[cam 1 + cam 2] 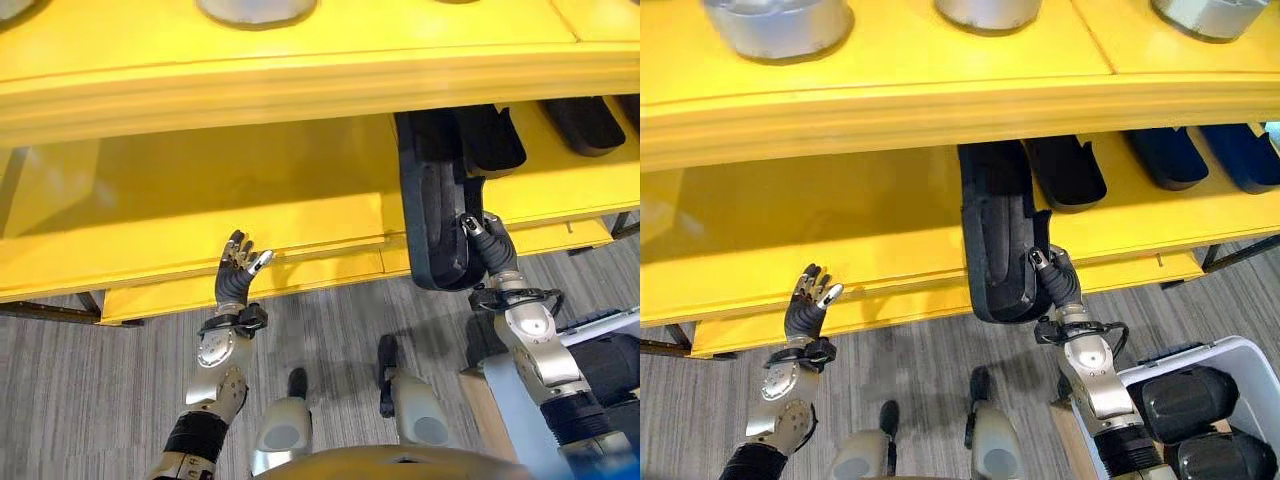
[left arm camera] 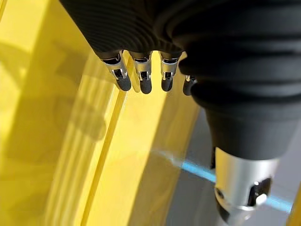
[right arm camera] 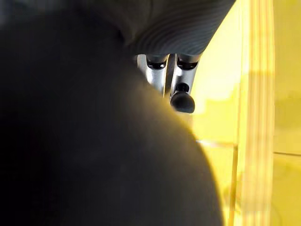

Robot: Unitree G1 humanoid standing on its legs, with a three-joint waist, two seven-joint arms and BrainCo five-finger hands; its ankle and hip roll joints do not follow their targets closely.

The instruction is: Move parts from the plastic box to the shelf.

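A long black part (image 1: 432,215) (image 1: 995,235) lies half on the lower yellow shelf (image 1: 790,225), its near end hanging over the front edge. My right hand (image 1: 1058,278) (image 1: 488,248) is at that near end, fingers and thumb curled on its right side. In the right wrist view the part (image 3: 84,141) looms dark beside the fingers (image 3: 182,96). My left hand (image 1: 238,272) (image 1: 808,302) is raised by the shelf's front edge, open and holding nothing. The white plastic box (image 1: 1252,352) at the lower right holds more black parts (image 1: 1185,395).
Three other black parts (image 1: 1065,170) (image 1: 1170,155) (image 1: 1245,155) lie on the lower shelf to the right. Metal bowls (image 1: 775,25) (image 1: 985,10) stand on the upper shelf (image 1: 940,100), which overhangs the lower one. Grey floor lies below.
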